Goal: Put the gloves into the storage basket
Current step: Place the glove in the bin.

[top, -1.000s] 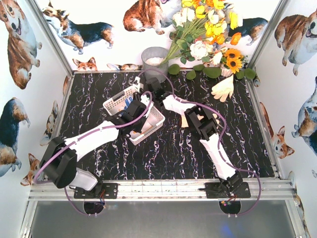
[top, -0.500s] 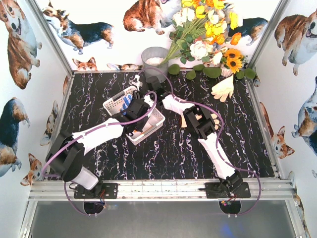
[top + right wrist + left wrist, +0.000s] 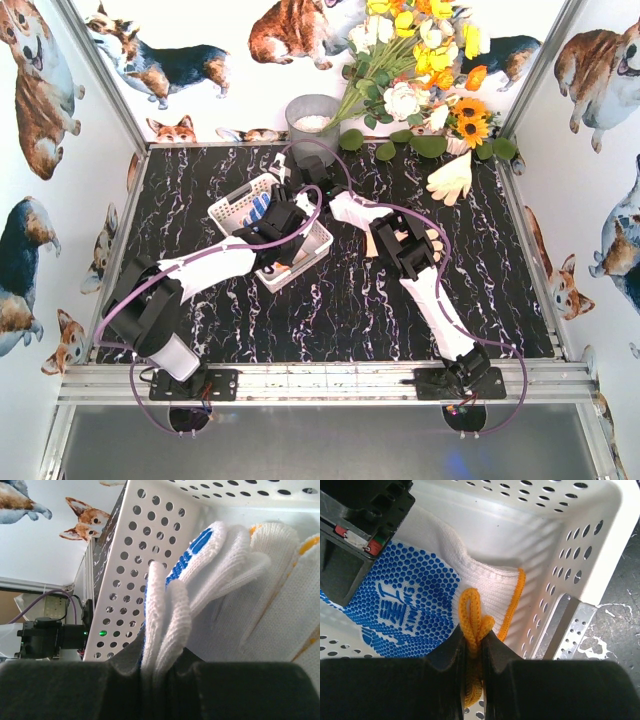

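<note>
- The black, white-veined marble worktop (image 3: 350,300) carries everything, inside walls papered with corgi pictures.
- A bouquet (image 3: 420,60) of yellow, white and orange flowers lies at the far right corner, with its leaves spilling onto the worktop.
- The left arm (image 3: 205,270) reaches from the near left to over the basket. The right arm (image 3: 430,295) bends in from the near right to the basket's far end.
- The white perforated storage basket (image 3: 235,205) sits askew, left of centre and toward the far side, with gloves already lying inside it.
- A grey metal bucket (image 3: 312,125) stands at the far edge, just left of the bouquet's stems.
- A cream glove (image 3: 452,178) lies alone on the worktop at the far right, well apart from the basket.
- The blue-and-white glove (image 3: 405,605), with a printed blue dot pattern, lies on the basket floor. Its fingers rise into the right claw (image 3: 160,655), which is pinched nearly closed on them.
- The blue-and-white glove has a white cuff with an orange edge. More white gloves with orange trim (image 3: 280,580) rest just beside it.
- The left claw (image 3: 474,640) is almost fully closed, low inside the basket near its right wall.
- The orange hanging loop (image 3: 472,615) on that cuff is the part squeezed between the left claw's jaws.
</note>
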